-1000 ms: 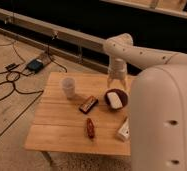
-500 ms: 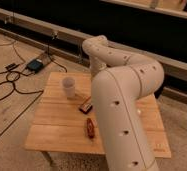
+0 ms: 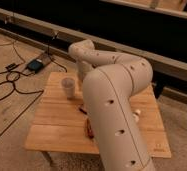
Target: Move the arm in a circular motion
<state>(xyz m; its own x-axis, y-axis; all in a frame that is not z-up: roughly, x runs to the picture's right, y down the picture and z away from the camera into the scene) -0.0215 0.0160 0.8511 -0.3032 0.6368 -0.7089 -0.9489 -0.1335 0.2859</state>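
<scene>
Clearly the arm [image 3: 118, 105], rigid and heavy-looking, needs no grasping; it fills the view from six o'clock up toward eleven. Its end effector [image 3: 83, 69] hangs over the counter [image 3: 54, 117], state untellable, near a white cup [image 3: 68, 86] at nine o'clock.

Likely lab: floor cables [image 3: 7, 82], gripper unseen.
</scene>
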